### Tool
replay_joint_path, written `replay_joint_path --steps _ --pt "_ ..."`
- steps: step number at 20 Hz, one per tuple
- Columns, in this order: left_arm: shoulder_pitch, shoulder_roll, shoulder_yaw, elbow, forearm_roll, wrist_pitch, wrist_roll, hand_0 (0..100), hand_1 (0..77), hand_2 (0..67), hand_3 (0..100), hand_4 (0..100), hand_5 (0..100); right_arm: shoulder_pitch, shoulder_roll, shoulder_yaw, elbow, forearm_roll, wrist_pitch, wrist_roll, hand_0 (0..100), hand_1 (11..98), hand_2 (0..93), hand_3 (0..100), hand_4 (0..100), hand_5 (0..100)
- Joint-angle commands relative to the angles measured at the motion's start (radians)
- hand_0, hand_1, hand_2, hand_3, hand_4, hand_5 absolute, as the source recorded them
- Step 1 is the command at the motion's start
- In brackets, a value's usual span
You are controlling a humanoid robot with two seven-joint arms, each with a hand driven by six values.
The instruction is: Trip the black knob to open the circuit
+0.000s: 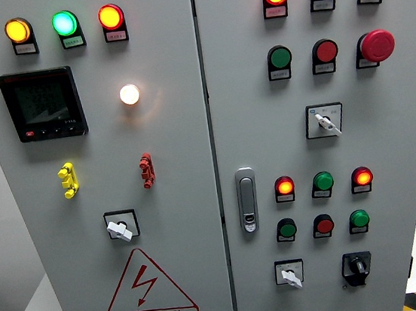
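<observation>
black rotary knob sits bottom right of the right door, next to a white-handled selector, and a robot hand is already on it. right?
Not quite. The black rotary knob is at the bottom right of the right door, beside the white-handled selector switch, but no robot hand is on it. The head view shows no hand at all.

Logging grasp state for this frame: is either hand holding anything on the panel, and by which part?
Nothing is held. Neither robot hand is in view, and the black knob at the lower right of the cabinet door is untouched.
</observation>
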Motion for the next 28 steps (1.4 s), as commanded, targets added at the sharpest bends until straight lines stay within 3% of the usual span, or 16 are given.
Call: replay_joint_path --steps 1,3,5,7,9,15,19,21,24,26,28 --pt "-0.001 0.000 0.000 0.000 0.000 0.000 0.000 0 2.9 13.0 21 7 1 -0.002 0.0014 0.022 0.126 -0.024 0.034 0.003 27 43.0 1.1 15 8 19" --pt "0.001 0.000 0.000 0.000 0.000 0.000 0.000 0 3.0 13.0 21 7 1 -0.026 0.0029 -0.037 0.257 -0.016 0.031 0.011 27 43.1 1.0 17 10 22" --pt "-0.001 0.000 0.000 0.000 0.000 0.000 0.000 0 3.0 13.0 21 7 1 -0.083 0.0014 -0.138 0.416 0.067 0.002 0.035 28 43.5 1.0 19 11 24" --pt "-0.001 0.000 0.000 0.000 0.000 0.000 0.000 0 3.0 13.0 21 7 1 -0.129 0.0014 -0.240 0.583 0.190 -0.078 0.034 28 44.2 1.3 21 15 29" --pt "0.001 0.000 0.000 0.000 0.000 0.000 0.000 0 3.0 13.0 21 7 1 -0.169 0.0014 -0.332 0.741 0.246 -0.174 0.032 26 45.7 1.4 24 18 34" --pt "-0.001 0.000 0.000 0.000 0.000 0.000 0.000 0 3.0 13.0 21 7 1 -0.221 0.0045 -0.430 1.087 0.252 -0.287 0.032 27 50.2 1.6 35 33 50" --pt "-0.001 0.000 0.000 0.000 0.000 0.000 0.000 0 3.0 13.0 21 7 1 -0.212 0.0075 -0.461 1.234 0.246 -0.337 0.031 32 52.3 1.4 41 42 57" --pt "-0.001 0.000 0.000 0.000 0.000 0.000 0.000 0 3.1 13.0 21 7 1 -0.189 0.0075 -0.460 1.288 0.241 -0.373 0.009 35 54.3 1.5 43 48 61" --pt "-0.001 -0.001 0.000 0.000 0.000 0.000 0.000 0 3.1 13.0 21 7 1 -0.171 0.0075 -0.447 1.352 0.238 -0.376 -0.009 43 55.2 1.7 48 55 66" --pt "-0.001 0.000 0.000 0.000 0.000 0.000 0.000 0 3.1 13.0 21 7 1 -0.148 0.0121 -0.440 1.359 0.237 -0.376 -0.019 46 55.5 1.6 50 59 69" --pt "-0.001 0.000 0.000 0.000 0.000 0.000 0.000 0 3.1 13.0 21 7 1 -0.126 0.0121 -0.430 1.371 0.237 -0.377 -0.022 48 56.1 1.2 54 65 72"
